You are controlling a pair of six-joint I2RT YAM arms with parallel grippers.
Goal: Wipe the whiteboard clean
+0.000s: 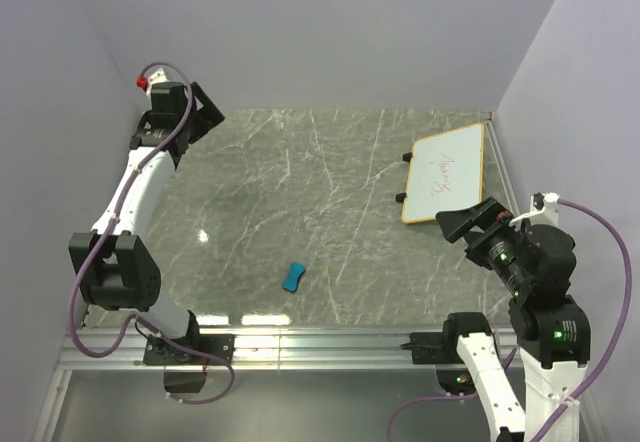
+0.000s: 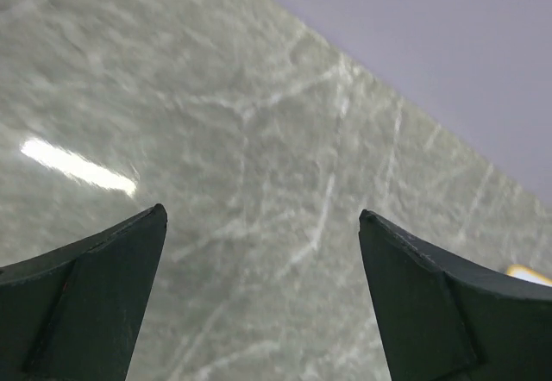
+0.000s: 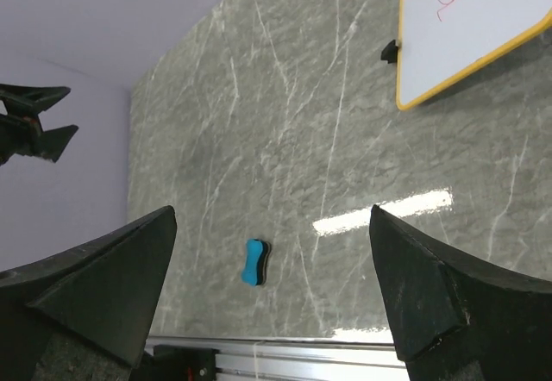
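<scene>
The whiteboard (image 1: 445, 174) lies flat at the far right of the marble table, tan-framed, with a faint red scribble and two black feet on its left edge. In the right wrist view the whiteboard (image 3: 466, 36) shows at the top right. A small blue eraser (image 1: 294, 277) lies near the table's front middle, and the eraser (image 3: 256, 261) appears between my right fingers' outlines, far below them. My right gripper (image 1: 468, 222) hovers open just in front of the board's near edge. My left gripper (image 1: 210, 112) hangs open at the far left corner, holding nothing.
Lilac walls close in the table on the left, back and right. An aluminium rail (image 1: 320, 347) runs along the near edge between the arm bases. The left wrist view shows bare marble (image 2: 259, 122), the back wall and a corner of the whiteboard.
</scene>
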